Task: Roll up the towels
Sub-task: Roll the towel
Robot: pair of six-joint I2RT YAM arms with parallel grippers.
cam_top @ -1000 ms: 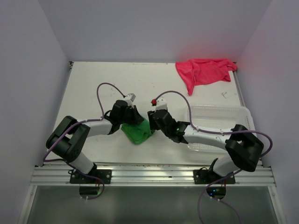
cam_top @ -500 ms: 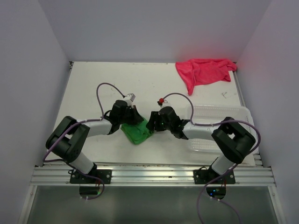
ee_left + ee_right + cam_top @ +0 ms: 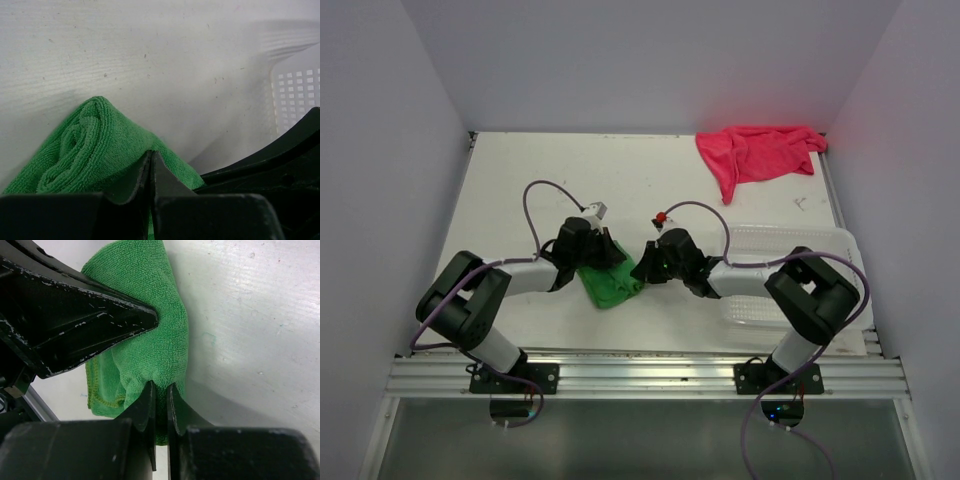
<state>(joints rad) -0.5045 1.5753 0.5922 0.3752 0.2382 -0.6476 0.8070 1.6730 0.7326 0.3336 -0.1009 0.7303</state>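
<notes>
Status at this moment, read from my remote station.

1. The green towel (image 3: pixel 610 284) lies on the bench (image 3: pixel 540 180) near its front edge, between the two arms. It is gathered into a thick, compact bundle. The left wrist view shows a coiled end, so I judge it partly rolled, though loose and uneven.
2. The left gripper (image 3: pixel 151 159) has its jaws pressed together, with a thin fold of the green cloth nipped at the tips.
3. The right gripper (image 3: pixel 161 390) meets the bundle from the opposite side. Its jaws are drawn nearly together, pinching a fold of the same towel.
4. The pink towel (image 3: pixel 756 152) lies crumpled at the far right corner of the bench, well apart from both arms and not yet rolled.
5. The mesh basket (image 3: pixel 840 242) sits at the right, beside the right arm. I see no towel in it.

Assessment: under half done. The green roll needs tightening and finishing, and the pink towel remains entirely outstanding.
</notes>
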